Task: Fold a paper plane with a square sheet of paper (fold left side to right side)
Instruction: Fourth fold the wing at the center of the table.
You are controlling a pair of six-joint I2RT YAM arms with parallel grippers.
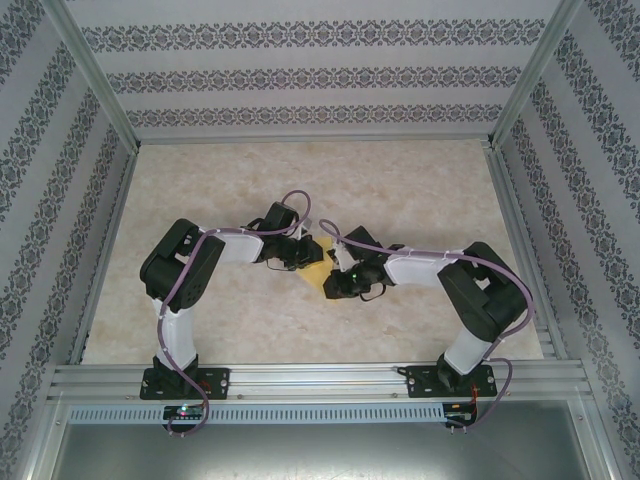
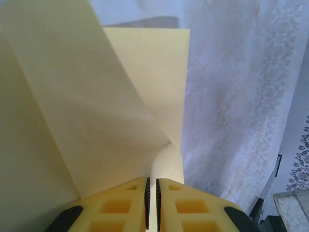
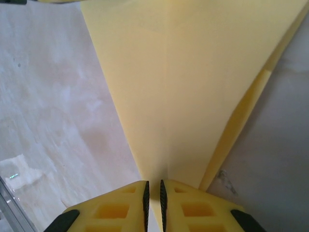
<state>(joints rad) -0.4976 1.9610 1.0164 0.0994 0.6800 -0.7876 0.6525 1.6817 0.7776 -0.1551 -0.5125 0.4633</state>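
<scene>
square sheet of paper [image 3: 183, 87] | creased | clamped: by neither gripper

Yellow paper [image 2: 96, 121], cream marbled table [image 1: 400, 190], white walls [image 1: 300, 60] with grey floral bands.

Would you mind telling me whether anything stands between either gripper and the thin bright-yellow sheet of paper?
Nothing visible does. The left gripper and the right gripper are each slightly open right at the thin bright-yellow sheet of paper, with nothing pinched between their pads.
</scene>
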